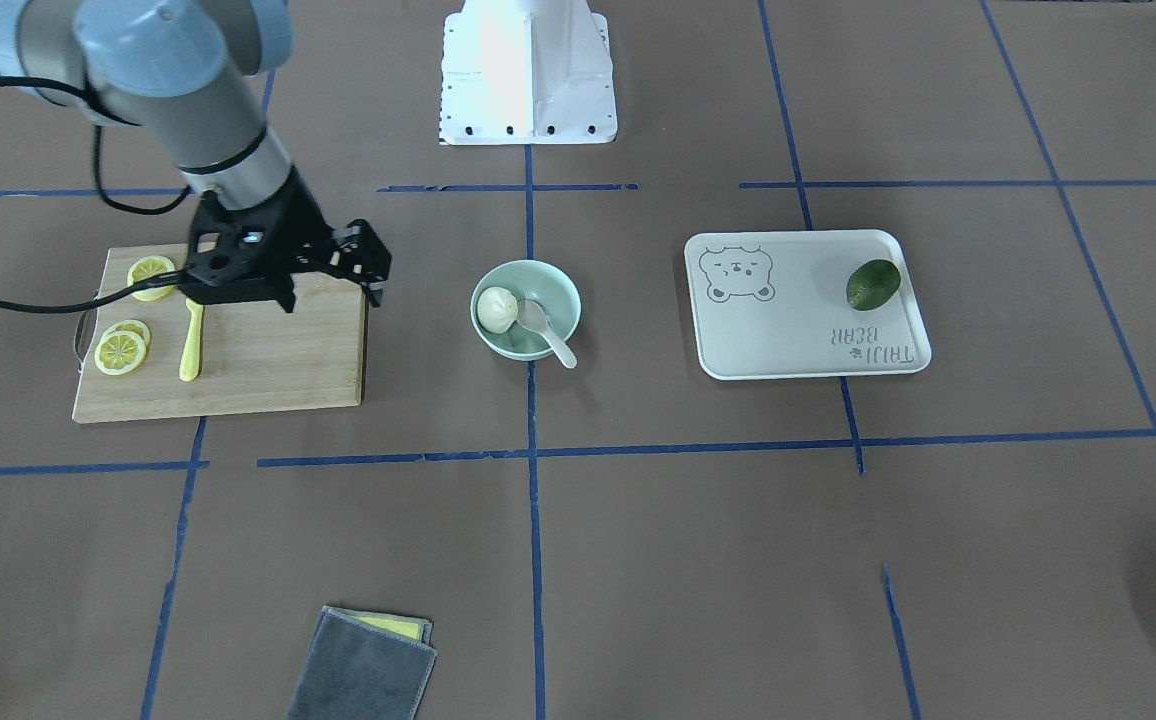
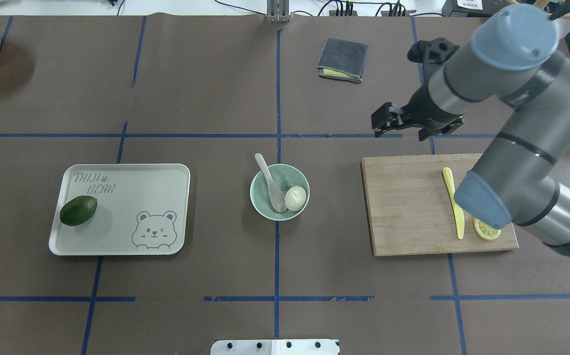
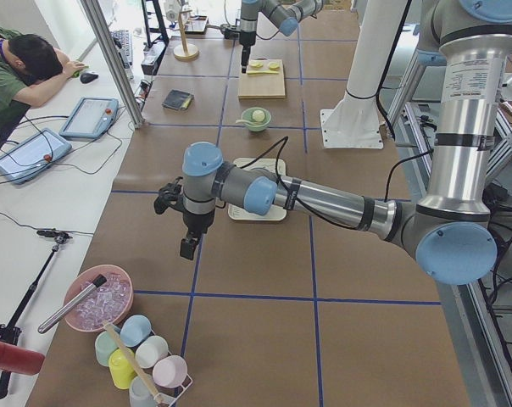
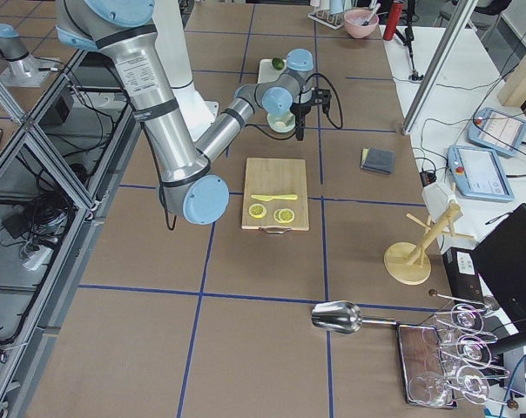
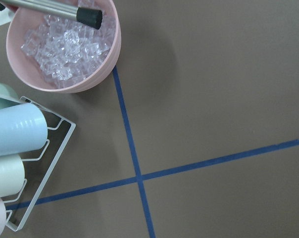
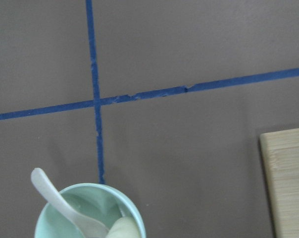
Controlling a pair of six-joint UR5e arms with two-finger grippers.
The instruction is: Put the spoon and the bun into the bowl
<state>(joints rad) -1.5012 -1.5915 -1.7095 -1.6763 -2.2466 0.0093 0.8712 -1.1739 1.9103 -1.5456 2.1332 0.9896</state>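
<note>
The pale mint-green bowl (image 2: 265, 203) stands at the table's middle. The white bun (image 2: 296, 197) lies inside it, and the off-white spoon (image 2: 270, 182) rests in it beside the bun with its handle over the far rim. They also show from the front: bowl (image 1: 558, 290), bun (image 1: 496, 308), spoon (image 1: 548, 332). The right wrist view catches the bowl's rim (image 6: 132, 208), the spoon (image 6: 55, 198) and the bun's edge (image 6: 124, 229). My right gripper (image 2: 379, 123) hangs open and empty above the table between the bowl and the board. My left gripper (image 3: 186, 246) shows only in the left side view; it is empty, but I cannot tell whether it is open.
A bamboo cutting board (image 2: 408, 212) on the right bears a yellow knife (image 2: 453, 202) and lemon slices (image 1: 123, 350). A bear-printed tray (image 2: 132, 197) on the left holds a green fruit (image 2: 78, 210). A grey cloth (image 2: 342, 60) lies far back. A pink bowl of ice (image 5: 97, 64) and a cup rack (image 5: 21, 144) lie below my left wrist.
</note>
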